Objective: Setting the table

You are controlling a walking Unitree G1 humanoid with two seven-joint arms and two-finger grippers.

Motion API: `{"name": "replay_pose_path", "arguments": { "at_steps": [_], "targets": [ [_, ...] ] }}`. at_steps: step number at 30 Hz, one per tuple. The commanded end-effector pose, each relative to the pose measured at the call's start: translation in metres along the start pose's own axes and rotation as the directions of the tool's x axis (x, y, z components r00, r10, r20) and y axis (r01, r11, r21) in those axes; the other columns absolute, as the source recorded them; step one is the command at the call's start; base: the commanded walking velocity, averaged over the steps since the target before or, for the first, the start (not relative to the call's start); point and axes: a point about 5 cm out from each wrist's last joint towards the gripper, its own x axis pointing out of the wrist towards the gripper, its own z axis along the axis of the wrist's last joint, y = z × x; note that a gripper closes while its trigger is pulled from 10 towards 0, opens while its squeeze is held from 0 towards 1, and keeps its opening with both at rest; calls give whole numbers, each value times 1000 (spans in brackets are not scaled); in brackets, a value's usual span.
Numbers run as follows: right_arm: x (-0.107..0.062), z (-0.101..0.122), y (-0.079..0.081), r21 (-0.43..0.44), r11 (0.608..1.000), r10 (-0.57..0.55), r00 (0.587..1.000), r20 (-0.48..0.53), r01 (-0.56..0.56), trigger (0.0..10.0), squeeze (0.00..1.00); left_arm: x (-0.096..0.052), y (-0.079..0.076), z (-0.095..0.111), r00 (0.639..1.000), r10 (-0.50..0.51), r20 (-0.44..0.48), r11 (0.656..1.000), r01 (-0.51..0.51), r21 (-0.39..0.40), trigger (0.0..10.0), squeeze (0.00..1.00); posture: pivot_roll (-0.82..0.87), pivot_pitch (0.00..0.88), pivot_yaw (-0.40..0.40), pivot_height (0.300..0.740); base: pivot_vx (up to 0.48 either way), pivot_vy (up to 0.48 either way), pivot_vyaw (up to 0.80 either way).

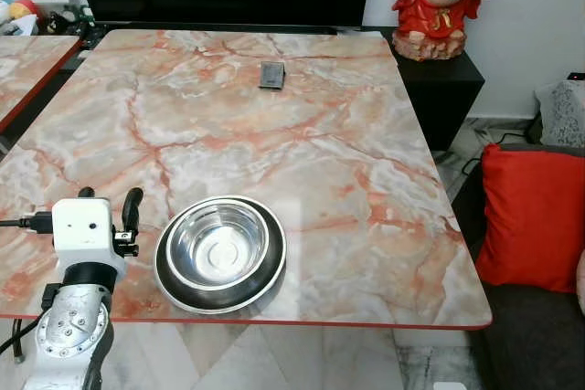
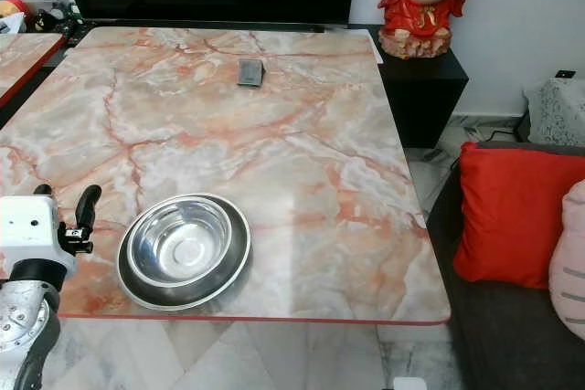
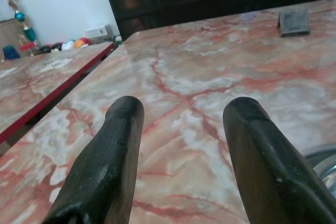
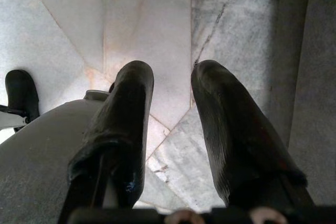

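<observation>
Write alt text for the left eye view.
A steel bowl sits nested in a dark plate near the front edge of a pink marble table, with the robot's open left gripper just to its left. A small dark object lies farther back.

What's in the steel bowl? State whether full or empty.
Empty: the steel bowl sits upright on the dark plate, its bare shiny bottom showing.

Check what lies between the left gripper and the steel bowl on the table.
Nothing: in the left eye view only a short strip of bare marble table separates the open left gripper from the steel bowl, which sits in a dark plate.
</observation>
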Motion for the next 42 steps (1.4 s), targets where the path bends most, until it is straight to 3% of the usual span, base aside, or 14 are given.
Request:
{"name": "replay_pose_path", "arguments": {
  "at_steps": [1, 12, 23, 24, 42],
  "targets": [
    [-2, -7, 0, -1, 1000, -2, 1000, -24, 2, 10000, 0, -2, 2, -4, 1000, 18, 2, 1000, -18, 15, 10000, 0, 80, 110, -16, 740, 0, 0, 0],
    [-1, -6, 2, 2, 1000, 3, 1000, -26, -2, 10000, 0, -1, -6, -9, 1000, 27, 11, 1000, -27, -2, 10000, 0, 95, 49, -16, 740, 0, 0, 0],
    [0, -4, 4, 5, 1000, 4, 1000, -20, -4, 10000, 0, 3, -17, -11, 1000, -12, 20, 997, 14, -80, 10000, 0, 87, 17, -9, 740, 0, 0, 0],
    [0, -4, 4, 5, 1000, 4, 1000, -21, -3, 10000, 0, 3, -18, -10, 1000, -18, 25, 997, 20, -76, 10000, 1000, 87, 18, -9, 740, 0, 0, 0],
    [0, -4, 2, 2, 1000, 1, 1000, -21, -1, 10000, 0, 1, -20, -7, 999, -31, 32, 994, 34, -105, 10000, 1000, 93, 63, -19, 740, 0, 0, 0]
  ]
}}
